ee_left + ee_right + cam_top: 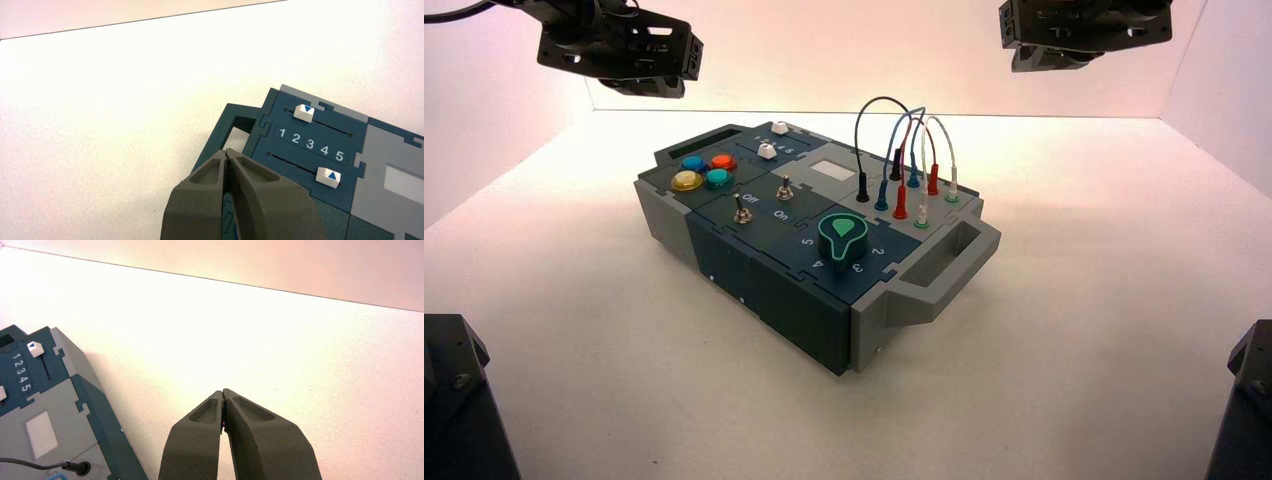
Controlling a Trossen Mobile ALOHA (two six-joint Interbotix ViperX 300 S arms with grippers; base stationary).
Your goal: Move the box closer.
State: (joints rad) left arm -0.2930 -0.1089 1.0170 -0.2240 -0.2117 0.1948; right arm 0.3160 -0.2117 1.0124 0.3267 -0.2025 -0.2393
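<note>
With both our left gripper (226, 152) and right gripper (222, 392) clenched empty near the large dark-blue and grey panel box (814, 300), we risk snagging its looped plug wires (904, 150) while reaching in.

Your left gripper (226, 153) is hanging at the high view's upper left, fingers pressed together; your right gripper (222, 392) is hanging upper right, likewise closed.

overhead rear view, wrist views share box (814, 250)

lab: bare white table (1074, 380), white walls (874, 50)
</note>
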